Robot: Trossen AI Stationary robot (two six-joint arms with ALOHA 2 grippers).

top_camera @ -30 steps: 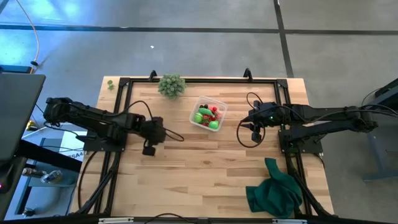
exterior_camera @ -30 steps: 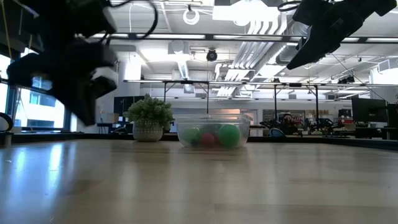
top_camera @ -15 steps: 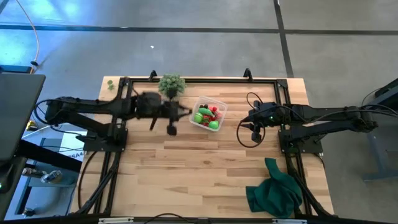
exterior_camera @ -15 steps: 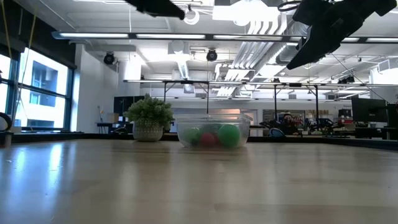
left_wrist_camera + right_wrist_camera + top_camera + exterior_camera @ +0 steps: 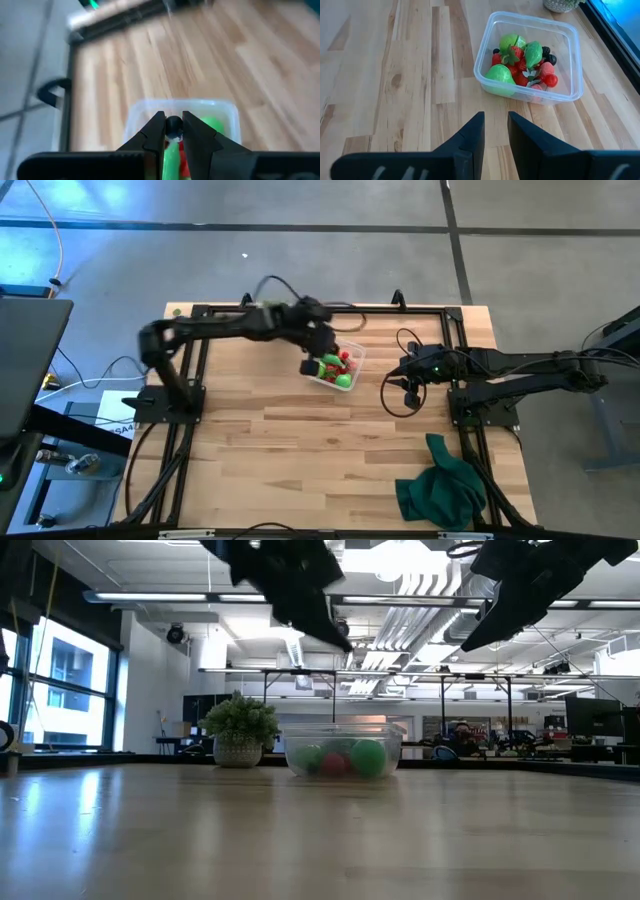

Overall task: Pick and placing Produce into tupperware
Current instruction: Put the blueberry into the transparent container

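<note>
Upper centre of the high view, the left gripper [image 5: 322,345] hovers over the tupperware [image 5: 352,348], fingers clamped on a small dark berry [image 5: 173,123]. The right gripper [image 5: 410,370] waits right of it, fingers slightly apart.

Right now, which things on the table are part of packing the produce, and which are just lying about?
Part of the job: the clear tub; the toy produce in it; the dark berry pinched in the left pincer above the tub.
Lying about: the spiky plant; the green cloth.
</note>
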